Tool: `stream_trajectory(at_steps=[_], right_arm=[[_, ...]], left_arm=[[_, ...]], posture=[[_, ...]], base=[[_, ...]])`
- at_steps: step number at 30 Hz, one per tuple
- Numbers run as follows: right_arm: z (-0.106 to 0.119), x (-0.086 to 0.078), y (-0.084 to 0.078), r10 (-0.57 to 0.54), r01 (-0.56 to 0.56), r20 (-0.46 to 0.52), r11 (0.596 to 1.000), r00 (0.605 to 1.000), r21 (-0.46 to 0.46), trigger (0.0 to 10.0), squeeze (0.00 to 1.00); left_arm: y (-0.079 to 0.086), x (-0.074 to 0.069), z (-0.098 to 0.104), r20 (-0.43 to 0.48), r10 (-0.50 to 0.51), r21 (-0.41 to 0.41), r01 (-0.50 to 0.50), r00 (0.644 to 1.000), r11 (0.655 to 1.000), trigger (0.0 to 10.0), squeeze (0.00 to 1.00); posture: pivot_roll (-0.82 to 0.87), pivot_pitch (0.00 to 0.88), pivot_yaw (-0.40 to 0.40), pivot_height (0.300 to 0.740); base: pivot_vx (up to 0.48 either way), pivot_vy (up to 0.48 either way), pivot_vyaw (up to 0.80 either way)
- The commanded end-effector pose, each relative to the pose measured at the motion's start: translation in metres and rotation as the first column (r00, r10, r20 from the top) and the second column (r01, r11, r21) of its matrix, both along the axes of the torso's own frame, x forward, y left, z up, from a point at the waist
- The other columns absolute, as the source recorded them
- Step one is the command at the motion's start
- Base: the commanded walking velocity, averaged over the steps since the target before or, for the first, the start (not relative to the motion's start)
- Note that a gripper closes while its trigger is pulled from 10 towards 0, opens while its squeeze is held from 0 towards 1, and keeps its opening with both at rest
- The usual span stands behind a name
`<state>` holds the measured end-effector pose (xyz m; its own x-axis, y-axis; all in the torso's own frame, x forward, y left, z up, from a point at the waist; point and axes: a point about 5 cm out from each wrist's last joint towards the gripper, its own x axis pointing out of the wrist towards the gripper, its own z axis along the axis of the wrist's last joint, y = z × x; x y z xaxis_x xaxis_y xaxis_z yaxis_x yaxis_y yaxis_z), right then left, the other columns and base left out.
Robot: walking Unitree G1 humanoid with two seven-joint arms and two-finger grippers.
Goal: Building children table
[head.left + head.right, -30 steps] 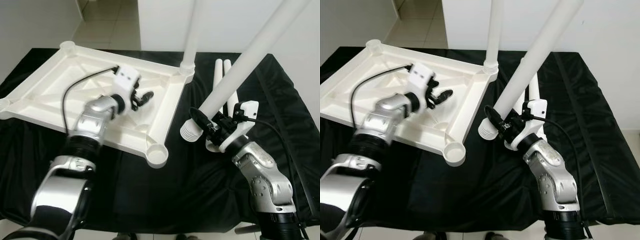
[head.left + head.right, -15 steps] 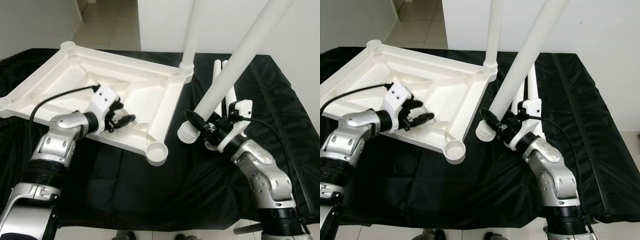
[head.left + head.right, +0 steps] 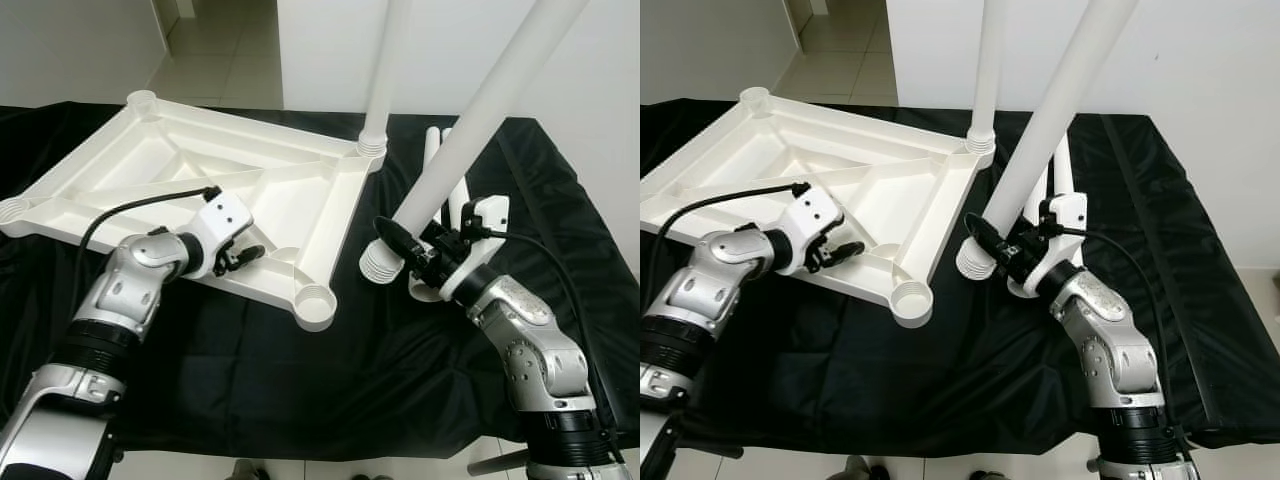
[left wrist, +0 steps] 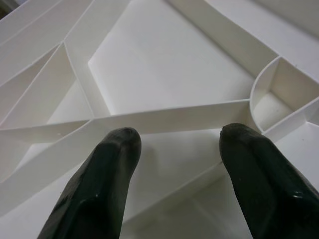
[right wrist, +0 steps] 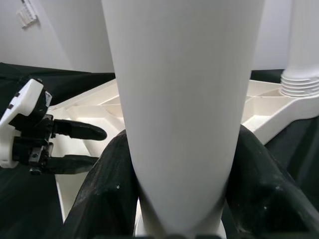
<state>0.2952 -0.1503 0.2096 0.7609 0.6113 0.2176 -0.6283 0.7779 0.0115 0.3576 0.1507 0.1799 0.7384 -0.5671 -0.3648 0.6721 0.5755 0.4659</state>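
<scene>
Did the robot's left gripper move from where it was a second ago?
Yes. The left gripper has pulled back from the middle of the upside-down white plastic tabletop to its near edge rail, closer to the robot, fingers open.

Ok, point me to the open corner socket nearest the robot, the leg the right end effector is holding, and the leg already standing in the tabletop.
open corner socket (image 3: 316, 307), left eye view, on its round rim
held leg (image 3: 470, 130), left eye view, mid-shaft
standing leg (image 3: 987, 70), right eye view, lower shaft above the socket
</scene>
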Motion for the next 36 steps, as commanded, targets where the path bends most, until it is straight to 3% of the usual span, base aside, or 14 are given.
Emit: stream_trajectory(at_steps=[1,14,17,25,29,34,35,36], right_arm=[[0.005,-0.001,-0.002,-0.003,0.004,0.025,1.000,1.000,-0.002,10.0,0.00],[0.005,-0.002,-0.004,-0.009,0.009,0.024,1.000,1.000,0.000,10.0,0.00],[0.004,-0.002,-0.004,-0.008,0.008,0.020,1.000,1.000,0.003,10.0,0.00],[0.002,-0.002,-0.001,0.006,-0.006,0.009,1.000,1.000,0.011,10.0,0.00],[0.001,-0.003,0.001,0.014,-0.014,0.002,1.000,1.000,0.016,10.0,0.00],[0.000,-0.005,0.002,0.036,-0.036,-0.011,0.999,0.999,0.025,10.0,0.00],[0.000,-0.005,0.002,0.036,-0.036,-0.011,0.999,0.999,0.025,10.0,0.00],[-0.001,-0.006,0.003,0.043,-0.042,-0.011,0.999,0.999,0.028,10.0,0.00]], left_arm=[[-0.006,-0.007,-0.025,-0.100,-0.021,0.038,0.025,0.995,0.999,10.0,0.00],[-0.030,-0.003,-0.027,-0.078,-0.044,-0.018,0.043,0.996,0.999,10.0,0.00],[-0.045,-0.006,-0.021,-0.077,-0.090,-0.074,0.084,0.993,0.994,10.0,0.00],[-0.063,-0.002,-0.009,-0.046,-0.124,-0.101,0.119,0.991,0.988,10.0,0.00],[-0.064,-0.001,-0.008,-0.041,-0.111,-0.110,0.106,0.993,0.988,10.0,0.00],[-0.044,0.006,0.005,0.021,-0.063,-0.046,0.064,0.998,0.997,10.0,0.00],[-0.044,0.006,0.005,0.021,-0.063,-0.046,0.064,0.998,0.997,10.0,0.00],[-0.034,0.010,0.015,0.047,-0.031,-0.061,0.033,0.998,0.998,10.0,0.00]], posture=[[-0.05,0.116,0.006,0.740],[-0.06,0.116,0.008,0.740],[-0.06,0.125,0.008,0.740],[-0.05,0.143,0.011,0.740],[-0.05,0.145,0.012,0.740],[-0.05,0.153,0.014,0.740],[-0.05,0.153,0.014,0.740],[-0.04,0.154,0.012,0.740]], base=[[0.000,0.000,0.00],[0.000,0.000,0.00],[0.000,0.000,0.00],[0.000,0.000,0.00],[0.000,0.000,0.00],[0.000,0.000,0.00],[0.000,0.000,0.00],[0.000,0.000,0.00]])
